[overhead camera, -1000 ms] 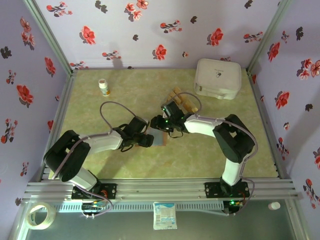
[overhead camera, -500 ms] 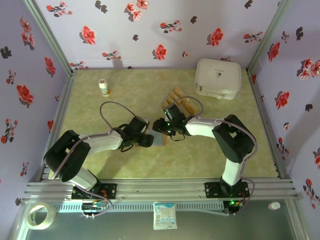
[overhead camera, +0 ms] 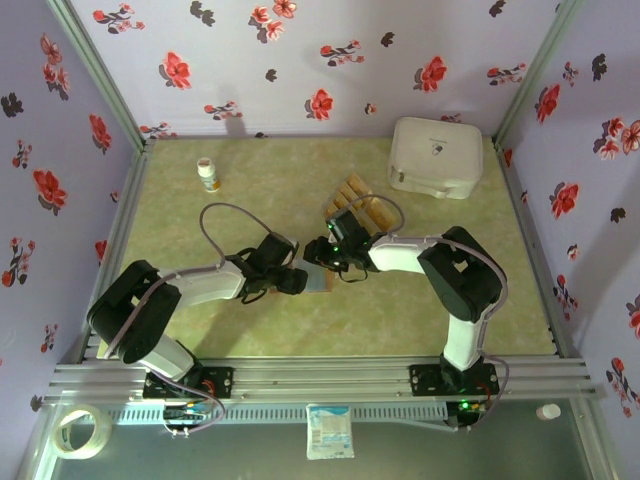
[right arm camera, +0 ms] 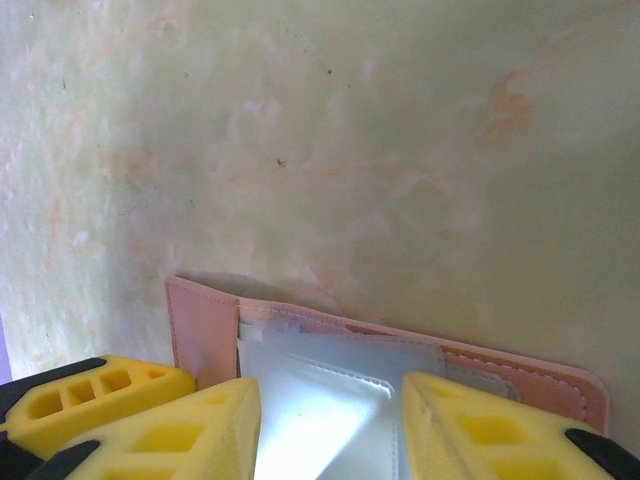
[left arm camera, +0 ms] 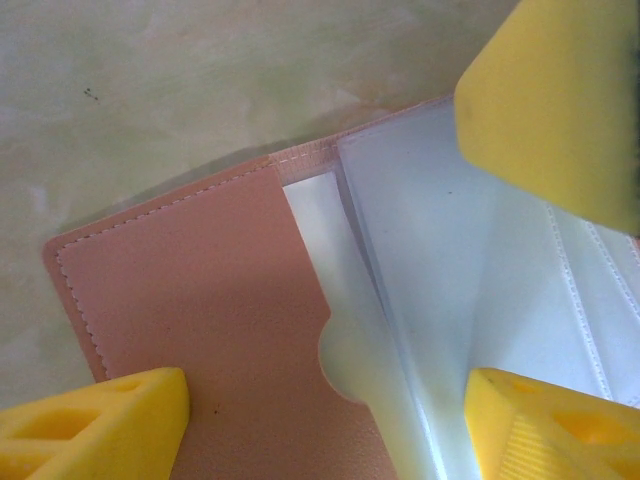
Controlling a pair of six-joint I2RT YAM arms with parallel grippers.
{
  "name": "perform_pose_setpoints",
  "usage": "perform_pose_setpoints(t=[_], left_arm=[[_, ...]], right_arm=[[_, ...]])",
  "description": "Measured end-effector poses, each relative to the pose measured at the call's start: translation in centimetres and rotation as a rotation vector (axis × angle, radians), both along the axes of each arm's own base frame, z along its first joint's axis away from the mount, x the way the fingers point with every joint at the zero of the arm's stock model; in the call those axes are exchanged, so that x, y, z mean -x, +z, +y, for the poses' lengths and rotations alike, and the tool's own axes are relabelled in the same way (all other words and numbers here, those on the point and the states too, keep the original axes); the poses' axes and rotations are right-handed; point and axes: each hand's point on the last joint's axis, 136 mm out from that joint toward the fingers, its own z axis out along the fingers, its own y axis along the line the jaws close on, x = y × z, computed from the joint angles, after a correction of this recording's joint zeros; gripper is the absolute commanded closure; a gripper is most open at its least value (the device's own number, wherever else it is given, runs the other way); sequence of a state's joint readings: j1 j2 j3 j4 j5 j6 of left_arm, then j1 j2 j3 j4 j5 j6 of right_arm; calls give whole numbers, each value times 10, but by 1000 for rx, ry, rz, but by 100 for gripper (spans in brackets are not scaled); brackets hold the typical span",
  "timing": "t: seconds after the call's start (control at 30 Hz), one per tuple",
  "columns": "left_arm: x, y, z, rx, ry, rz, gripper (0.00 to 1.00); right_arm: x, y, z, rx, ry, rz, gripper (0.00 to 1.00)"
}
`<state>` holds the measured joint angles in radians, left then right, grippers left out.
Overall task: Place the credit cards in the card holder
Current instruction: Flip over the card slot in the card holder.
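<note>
Reddish card holder (left arm camera: 200, 330) open flat under left hand (left arm camera: 325, 405), right hand (right arm camera: 330, 400).

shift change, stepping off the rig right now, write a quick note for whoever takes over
Left gripper: jaws wide apart over the open holder, which lies flat on the table.
Right gripper: jaws part open over the holder's clear sleeves, with no card between them.
Cards: fanned on the table beyond the holder, toward the white box, with neither gripper on them.
Done: the holder is open.
Left: the sleeves that show look empty, so every card has yet to be picked up and slid in.
</note>
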<state>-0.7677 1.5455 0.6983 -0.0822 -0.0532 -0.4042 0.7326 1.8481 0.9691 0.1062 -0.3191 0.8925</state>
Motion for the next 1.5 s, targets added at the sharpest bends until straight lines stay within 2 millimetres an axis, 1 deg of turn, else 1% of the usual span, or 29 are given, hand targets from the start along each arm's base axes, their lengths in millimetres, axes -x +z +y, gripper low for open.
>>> perform_pose_setpoints(t=[0.13, 0.33, 0.47, 0.53, 0.6, 0.77, 0.8, 0.9, 0.97, 1.07, 1.17, 1.23, 1.33, 1.47, 1.5], left_arm=[[0, 0, 0, 0, -1, 0, 24], [0, 1, -1, 9, -4, 0, 14], [-1, 8, -1, 25, 0, -11, 7], [1, 16, 2, 40, 3, -26, 3], [1, 30, 4, 70, 9, -56, 0], [-6, 90, 8, 198, 39, -201, 0], [-8, 100, 11, 216, 50, -226, 0], [-12, 121, 20, 256, 95, -277, 0], [-14, 127, 28, 264, 127, -292, 0], [-18, 131, 38, 269, 174, -301, 0], [-20, 132, 46, 268, 208, -301, 0], [-20, 130, 50, 267, 224, -297, 0], [-18, 125, 55, 259, 238, -285, 0], [-17, 119, 59, 251, 252, -270, 0], [-17, 119, 59, 250, 255, -267, 0]], right_arm=[[2, 0, 2, -4, 4, 3, 61], [5, 2, 5, -12, 12, 10, 62], [7, 9, 8, -30, 16, 6, 62], [7, 12, 9, -37, 14, 8, 62], [9, 14, 10, -43, 16, 10, 62], [12, 20, 18, -60, 21, 16, 62], [12, 22, 21, -65, 23, 14, 62], [13, 29, 29, -80, 33, 5, 61], [14, 34, 35, -89, 44, -4, 60], [13, 43, 45, -107, 53, -16, 59], [9, 43, 55, -117, 55, -16, 58], [8, 38, 60, -117, 55, -9, 57], [6, 25, 66, -110, 52, 7, 58], [6, 6, 67, -96, 40, 40, 58], [6, 4, 68, -101, 37, 45, 58]])
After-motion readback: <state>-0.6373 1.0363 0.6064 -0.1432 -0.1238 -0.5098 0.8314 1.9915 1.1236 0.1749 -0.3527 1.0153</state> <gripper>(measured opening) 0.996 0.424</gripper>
